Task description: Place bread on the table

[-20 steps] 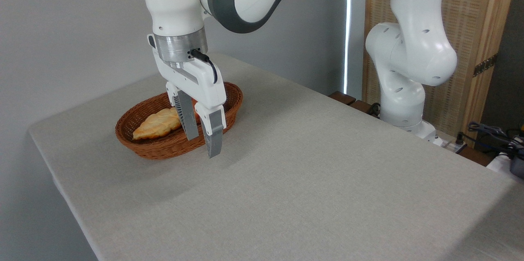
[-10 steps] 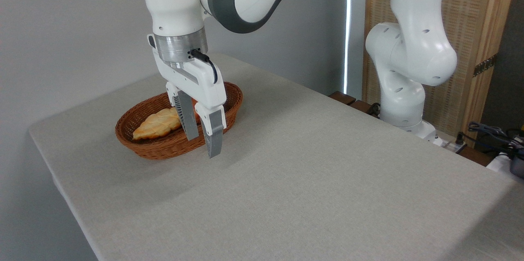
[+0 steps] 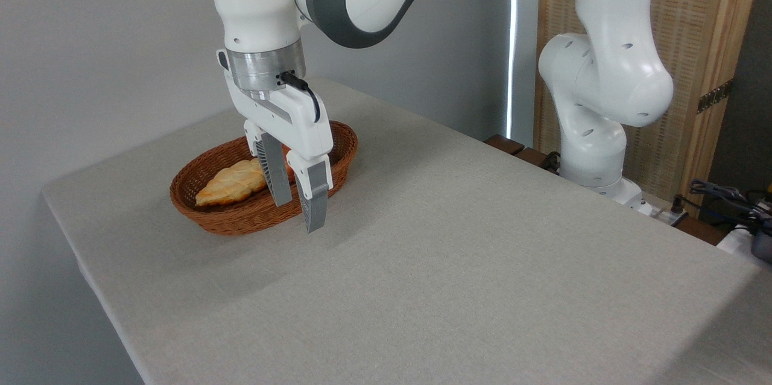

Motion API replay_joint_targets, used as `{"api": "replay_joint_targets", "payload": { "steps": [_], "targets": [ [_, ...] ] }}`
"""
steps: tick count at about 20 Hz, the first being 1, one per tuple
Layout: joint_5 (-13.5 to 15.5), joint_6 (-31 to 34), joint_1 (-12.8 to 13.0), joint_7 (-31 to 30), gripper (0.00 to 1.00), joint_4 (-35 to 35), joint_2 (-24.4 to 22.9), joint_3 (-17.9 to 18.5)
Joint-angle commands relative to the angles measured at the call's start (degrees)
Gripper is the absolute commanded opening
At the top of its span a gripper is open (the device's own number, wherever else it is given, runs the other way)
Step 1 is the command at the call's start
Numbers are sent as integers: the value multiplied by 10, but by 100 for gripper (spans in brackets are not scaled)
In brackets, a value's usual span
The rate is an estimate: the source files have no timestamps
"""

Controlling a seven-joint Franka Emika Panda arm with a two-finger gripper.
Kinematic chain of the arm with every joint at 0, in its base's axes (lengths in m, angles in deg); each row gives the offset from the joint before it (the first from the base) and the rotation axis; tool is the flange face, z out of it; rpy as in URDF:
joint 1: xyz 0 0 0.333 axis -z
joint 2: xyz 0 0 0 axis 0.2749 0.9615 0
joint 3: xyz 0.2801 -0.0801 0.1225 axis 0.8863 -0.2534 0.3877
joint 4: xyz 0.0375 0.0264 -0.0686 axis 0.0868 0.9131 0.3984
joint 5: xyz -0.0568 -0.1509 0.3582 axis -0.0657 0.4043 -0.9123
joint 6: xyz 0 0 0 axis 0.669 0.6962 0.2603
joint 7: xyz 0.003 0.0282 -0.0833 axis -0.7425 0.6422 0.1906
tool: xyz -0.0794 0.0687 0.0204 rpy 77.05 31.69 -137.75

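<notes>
The tool [image 3: 297,216] hangs empty over the near rim of a brown wicker basket [image 3: 205,219], its two grey fingers [image 3: 315,204] spread fully apart with nothing between them. The bread [image 3: 289,172], the golden leaf-shaped piece the task calls for, sits inside the basket in plain view left of the fingers. Beside it lies an orange-red object that shows only as a sliver between the fingers. The risk looks plain: with that object so hidden and the bread touching or nearly so, a descent could catch the wrong piece, clip the basket rim, or drag the basket across the grey table [image 3: 482,264].
</notes>
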Motion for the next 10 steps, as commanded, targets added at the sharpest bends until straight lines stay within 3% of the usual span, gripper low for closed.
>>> {"api": "replay_joint_targets", "payload": {
  "steps": [1,8,10],
  "targets": [
    [5,12,3,9,100,-6,-3,6],
    [14,4,5,5,100,-6,-6,0],
    [51,-5,8,5,100,-6,-11,0]
  ]
}}
